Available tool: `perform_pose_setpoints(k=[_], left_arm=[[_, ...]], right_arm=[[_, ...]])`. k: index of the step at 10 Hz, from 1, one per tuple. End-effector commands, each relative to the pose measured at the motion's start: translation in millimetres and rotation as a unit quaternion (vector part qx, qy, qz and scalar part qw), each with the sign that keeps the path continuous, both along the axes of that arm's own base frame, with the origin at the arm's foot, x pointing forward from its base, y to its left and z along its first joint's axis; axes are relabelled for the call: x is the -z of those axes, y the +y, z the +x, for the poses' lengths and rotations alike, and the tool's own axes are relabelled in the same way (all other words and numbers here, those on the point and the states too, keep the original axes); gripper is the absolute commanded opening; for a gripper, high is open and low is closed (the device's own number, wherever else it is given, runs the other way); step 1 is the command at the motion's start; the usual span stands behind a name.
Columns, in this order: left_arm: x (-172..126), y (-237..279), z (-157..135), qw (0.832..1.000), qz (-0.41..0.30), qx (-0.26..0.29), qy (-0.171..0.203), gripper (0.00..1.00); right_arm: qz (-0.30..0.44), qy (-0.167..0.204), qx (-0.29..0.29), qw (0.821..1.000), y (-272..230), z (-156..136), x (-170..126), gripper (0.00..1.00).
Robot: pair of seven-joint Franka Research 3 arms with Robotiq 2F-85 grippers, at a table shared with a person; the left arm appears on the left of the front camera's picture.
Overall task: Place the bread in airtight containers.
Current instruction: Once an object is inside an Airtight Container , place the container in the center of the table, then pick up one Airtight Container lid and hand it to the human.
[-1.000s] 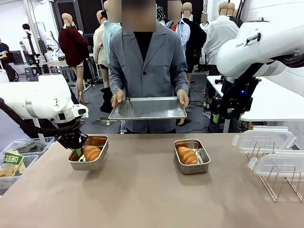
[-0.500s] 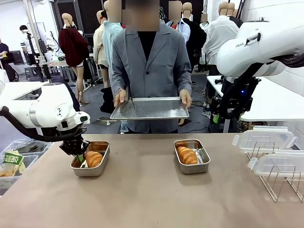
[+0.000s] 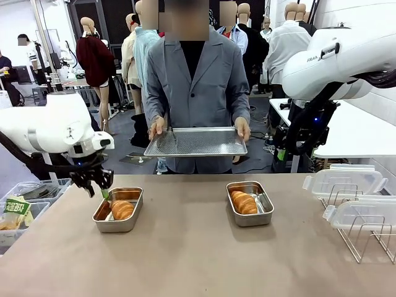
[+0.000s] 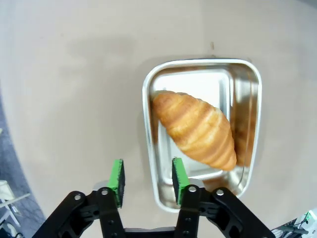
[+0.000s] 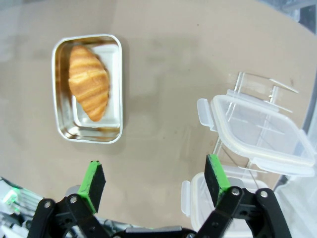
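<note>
Jaws of left arm (image 3: 55, 133) parted, empty, above pan (image 3: 116, 225).

The white left arm (image 3: 52, 130) comes in from the left, its wrist bent downward. Its left tool (image 3: 102, 189), black with two green-padded fingers (image 4: 117, 176), points down, jaws a moderate gap apart with nothing between them. The white right arm (image 3: 328, 59) is raised high at the right. Its right tool (image 5: 154, 178) faces downward, fingers spread wide and holding nothing.
</note>
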State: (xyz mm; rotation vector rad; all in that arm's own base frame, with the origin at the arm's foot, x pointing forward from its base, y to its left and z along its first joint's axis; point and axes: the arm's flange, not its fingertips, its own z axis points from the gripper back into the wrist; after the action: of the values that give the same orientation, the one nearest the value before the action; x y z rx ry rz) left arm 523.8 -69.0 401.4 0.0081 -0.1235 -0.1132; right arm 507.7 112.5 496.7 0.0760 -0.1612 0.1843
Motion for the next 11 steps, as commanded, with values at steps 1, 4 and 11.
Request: perform_pose_setpoints(k=[1,4,11], left_arm=[[-48.8,31.3,-19.7,1.0,0.017,0.012,-0.019,0.81],[-121.9,58.9,-42.0,0.997,0.067,-0.016,-0.03,0.81],[-163.1,75.5,-57.3,0.997,0.072,-0.021,-0.03,0.81]], right_arm=[[0.009,0.002,0.002,1.0,1.1,-0.6,1.0,1.0],[0.009,0.002,0.002,1.0,1.1,-0.6,1.0,1.0],[0.009,0.002,0.002,1.0,1.1,-0.6,1.0,1.0]])
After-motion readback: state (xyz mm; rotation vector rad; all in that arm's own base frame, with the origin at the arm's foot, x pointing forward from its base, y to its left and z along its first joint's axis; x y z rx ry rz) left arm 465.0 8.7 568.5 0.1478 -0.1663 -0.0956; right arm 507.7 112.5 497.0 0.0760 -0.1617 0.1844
